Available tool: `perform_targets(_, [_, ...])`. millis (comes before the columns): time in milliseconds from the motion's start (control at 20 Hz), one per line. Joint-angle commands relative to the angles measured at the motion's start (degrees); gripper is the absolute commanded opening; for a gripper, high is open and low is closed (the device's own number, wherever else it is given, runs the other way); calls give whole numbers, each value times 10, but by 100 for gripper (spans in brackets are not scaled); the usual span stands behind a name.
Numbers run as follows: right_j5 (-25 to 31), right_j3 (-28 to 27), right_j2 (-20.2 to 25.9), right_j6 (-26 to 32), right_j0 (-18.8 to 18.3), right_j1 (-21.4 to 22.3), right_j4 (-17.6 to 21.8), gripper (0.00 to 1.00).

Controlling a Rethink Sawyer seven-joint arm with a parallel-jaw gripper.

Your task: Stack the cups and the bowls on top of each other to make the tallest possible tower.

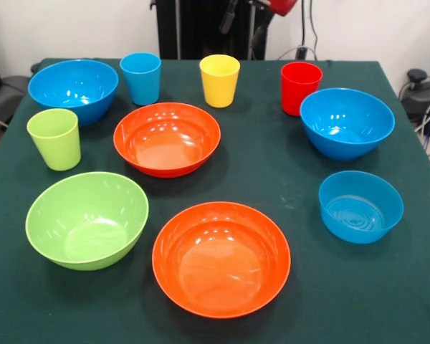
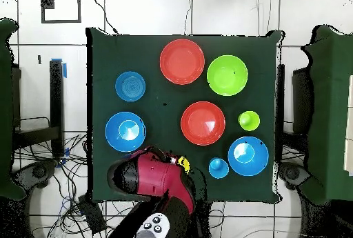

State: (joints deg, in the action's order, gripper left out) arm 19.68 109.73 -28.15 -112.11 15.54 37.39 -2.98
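Green cloth table (image 1: 287, 179) – bowls (image 1: 167, 139), cups (image 1: 219, 80) spread apart, unstacked.

I see nothing stacked: four cups (image 1: 140, 77) stand upright along the far side, green one (image 1: 54, 137) nearer, and six bowls (image 1: 167, 138) sit open-side up, apart, across the table

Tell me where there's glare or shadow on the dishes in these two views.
Front view: bright ceiling-light glare streaks the near wide orange plastic bowl and the far orange bowl; soft shadows fall beside the lime green plastic cup. Overhead view: a white glare patch sits inside the deep blue plastic bowl.
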Motion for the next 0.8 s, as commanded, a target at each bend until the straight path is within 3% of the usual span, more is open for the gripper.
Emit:
perform_targets(50, [-11, 2, 81, -75, -45, -13, -17, 100])
perform_targets(350, [-56, 27, 131, -63, -85, 7, -8, 100])
perform_targets(600, [-93, 73, 232, -46, -163, 41, -11, 100])
perform_targets(800, [-112, 100, 280, -51, -200, 52, 1, 100])
